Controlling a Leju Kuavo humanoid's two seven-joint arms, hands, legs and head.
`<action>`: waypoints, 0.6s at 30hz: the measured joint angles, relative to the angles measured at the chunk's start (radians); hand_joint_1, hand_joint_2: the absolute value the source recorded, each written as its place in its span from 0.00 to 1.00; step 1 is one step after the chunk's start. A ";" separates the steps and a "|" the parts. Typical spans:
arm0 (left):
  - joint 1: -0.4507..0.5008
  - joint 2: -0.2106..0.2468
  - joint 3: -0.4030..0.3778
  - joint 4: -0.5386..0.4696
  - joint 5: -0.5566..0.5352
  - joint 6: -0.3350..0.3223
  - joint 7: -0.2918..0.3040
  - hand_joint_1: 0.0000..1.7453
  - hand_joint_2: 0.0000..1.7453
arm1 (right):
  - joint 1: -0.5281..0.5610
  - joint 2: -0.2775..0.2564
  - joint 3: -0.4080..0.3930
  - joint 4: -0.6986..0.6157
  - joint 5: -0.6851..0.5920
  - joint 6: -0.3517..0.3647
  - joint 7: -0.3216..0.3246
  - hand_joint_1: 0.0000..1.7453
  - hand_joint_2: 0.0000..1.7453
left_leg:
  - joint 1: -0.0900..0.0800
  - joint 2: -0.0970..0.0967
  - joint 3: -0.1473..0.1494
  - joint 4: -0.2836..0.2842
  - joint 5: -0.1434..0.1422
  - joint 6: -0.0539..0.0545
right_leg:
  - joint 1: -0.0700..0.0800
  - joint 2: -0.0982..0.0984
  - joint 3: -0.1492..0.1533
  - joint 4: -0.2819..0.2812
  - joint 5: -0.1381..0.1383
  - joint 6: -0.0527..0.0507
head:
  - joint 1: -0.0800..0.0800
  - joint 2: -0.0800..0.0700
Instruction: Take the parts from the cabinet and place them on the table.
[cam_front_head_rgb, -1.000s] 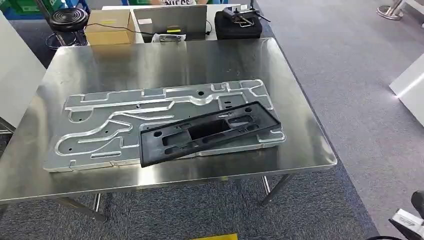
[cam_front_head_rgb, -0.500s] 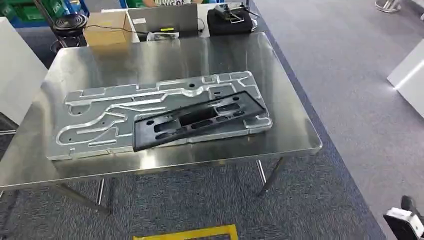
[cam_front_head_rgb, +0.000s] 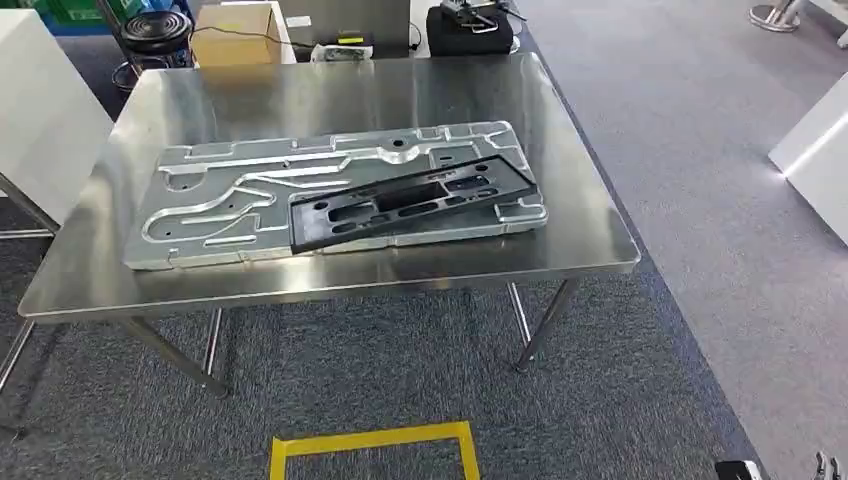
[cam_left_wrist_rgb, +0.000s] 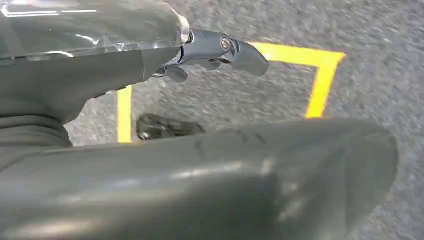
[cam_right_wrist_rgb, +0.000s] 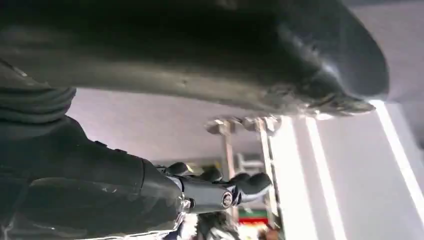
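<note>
A large silver machined plate (cam_front_head_rgb: 230, 215) lies flat on the steel table (cam_front_head_rgb: 330, 90). A black plastic frame (cam_front_head_rgb: 410, 200) rests on the plate's right half, slightly askew. In the left wrist view my left hand (cam_left_wrist_rgb: 150, 55) hangs over the grey carpet with its fingers (cam_left_wrist_rgb: 240, 52) stretched out and nothing in it. My right hand (cam_right_wrist_rgb: 150, 185) also hangs free in the right wrist view, thumb apart from its loosely bent fingers (cam_right_wrist_rgb: 245, 182), holding nothing.
A white cabinet (cam_front_head_rgb: 40, 110) stands at the table's left end and a white unit (cam_front_head_rgb: 815, 155) at the right. Behind the table are a cardboard box (cam_front_head_rgb: 237, 33) and a black bag (cam_front_head_rgb: 470, 28). A yellow tape square (cam_front_head_rgb: 370, 440) marks the carpet before the table.
The whole picture has shifted: the camera has moved back from the table, which now looks farther off, and the yellow floor mark now shows more fully. Plate and frame lie as before.
</note>
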 joint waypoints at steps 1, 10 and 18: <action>0.000 0.000 0.000 0.000 0.000 0.000 0.000 0.00 0.00 | -0.004 -0.005 -0.008 0.035 0.003 -0.006 0.000 0.00 0.00 | -0.001 0.002 -0.015 0.000 0.011 0.001 | -0.002 0.001 -0.019 0.074 -0.063 0.007 | 0.000 0.000; 0.002 -0.006 -0.008 0.000 -0.058 -0.005 0.024 0.00 0.00 | -0.058 -0.009 -0.050 0.425 0.123 -0.005 0.342 0.00 0.00 | -0.005 0.003 -0.126 0.039 0.089 -0.033 | -0.002 0.005 0.226 -0.102 -0.062 -0.008 | 0.000 0.000; 0.007 -0.022 -0.069 0.002 -0.153 -0.018 0.047 0.00 0.00 | -0.074 0.095 -0.121 0.602 0.080 0.179 0.594 0.00 0.00 | 0.005 -0.003 -0.213 0.321 -0.132 -0.064 | 0.009 -0.003 0.131 -0.100 0.019 -0.063 | 0.000 0.000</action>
